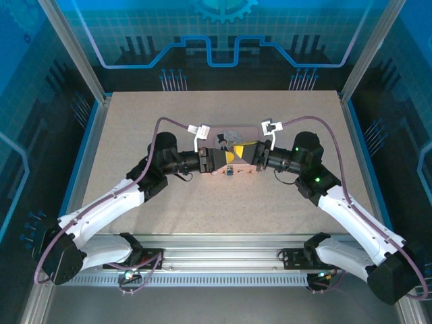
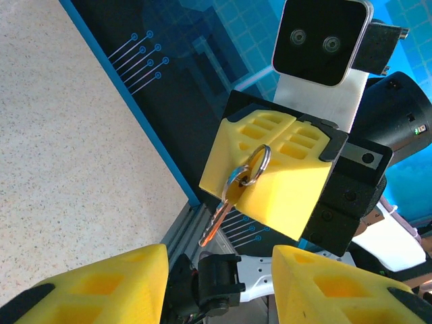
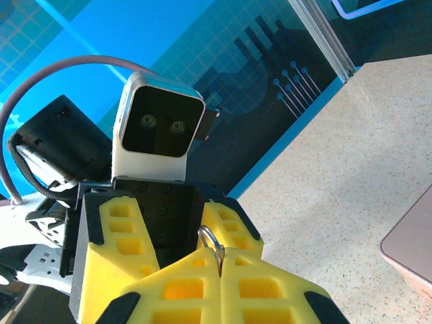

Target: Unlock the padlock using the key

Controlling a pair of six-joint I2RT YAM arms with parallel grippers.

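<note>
Key (image 2: 223, 206) hangs in the air, off the table, dangling from a silver ring (image 2: 256, 164). The ring is pinched between the closed yellow pads of the right gripper (image 2: 262, 181), so the pads hold the ring and not the key blade. Key looks coppery with a bluish head. It is tilted, tip pointing down and to the left in the left wrist view, free of everything but the ring. In the right wrist view the top of the ring pokes up from the seam where the right pads meet, pads pressed together with no gap. Left gripper (image 2: 219, 273) faces the right one head-on, close but not touching. Its jaws are apart with nothing between the pads, and the key hangs just in front of its gap. From the top view both grippers meet tip to tip over the middle of the table (image 1: 135, 148), raised above a pink box (image 1: 233, 133) that lies partly under them. A small dark speck (image 1: 230, 171) sits just below the meeting pads at the box's near edge, too small to tell what it is. Padlock: can't tell where it is. A box corner shows at the lower right of the right wrist view.
</note>
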